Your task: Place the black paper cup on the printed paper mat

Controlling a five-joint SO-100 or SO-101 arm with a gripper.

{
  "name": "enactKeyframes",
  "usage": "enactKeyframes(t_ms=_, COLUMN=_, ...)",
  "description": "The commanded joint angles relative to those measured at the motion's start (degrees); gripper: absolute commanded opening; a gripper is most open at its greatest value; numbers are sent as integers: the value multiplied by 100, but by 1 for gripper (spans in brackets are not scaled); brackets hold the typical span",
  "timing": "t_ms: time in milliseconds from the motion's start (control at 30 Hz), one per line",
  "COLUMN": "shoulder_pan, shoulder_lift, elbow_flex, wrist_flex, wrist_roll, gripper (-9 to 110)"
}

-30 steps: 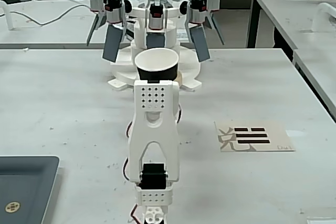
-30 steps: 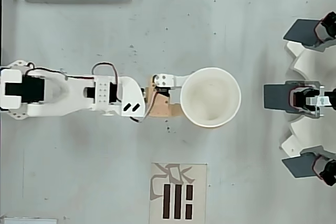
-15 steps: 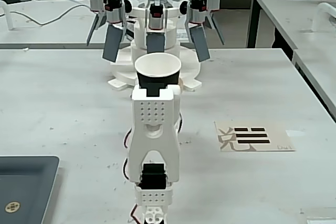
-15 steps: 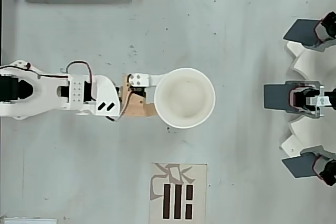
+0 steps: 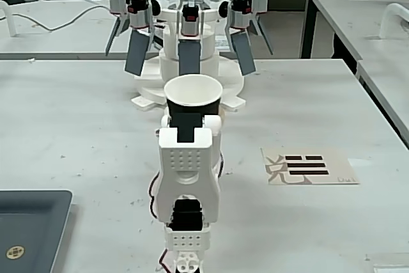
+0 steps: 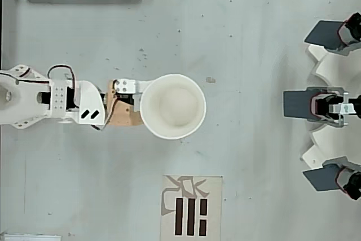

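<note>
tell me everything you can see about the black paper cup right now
The black paper cup is a tapered disposable cup, matte black outside, white inside with a white rolled rim. It looks empty and stands upright, mouth up. The end effector grips it from the arm's side, apparently lifted off the table. In the overhead view it sits above the printed paper mat, clear of it, not touching.

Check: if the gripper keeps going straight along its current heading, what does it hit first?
In the overhead view, the gripper, shut on the black paper cup, points right toward the white dispenser rig with grey paddles. Bare table between, so probably that rig's middle paddle; height is unclear.
</note>
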Motion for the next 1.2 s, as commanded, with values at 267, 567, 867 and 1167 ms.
enactKeyframes(t_ms=267, shoulder_pan=686, shoulder_lift=606, elbow_flex=501, wrist_flex=-360, wrist_roll=70, gripper=8)
enactKeyframes(t_ms=567, shoulder_pan=1775, shoulder_lift=431, elbow_flex=492, wrist_flex=-633, wrist_roll=70, gripper=8)
enactKeyframes(t_ms=867, shoulder_pan=2452, shoulder_lift=-202, elbow_flex=123, wrist_flex=-888, wrist_roll=88, gripper=8)
enactKeyframes(t_ms=1167, shoulder_pan=3067, shoulder_lift=-1292, elbow_flex=-1266, wrist_flex=-817, wrist_roll=149, gripper=7)
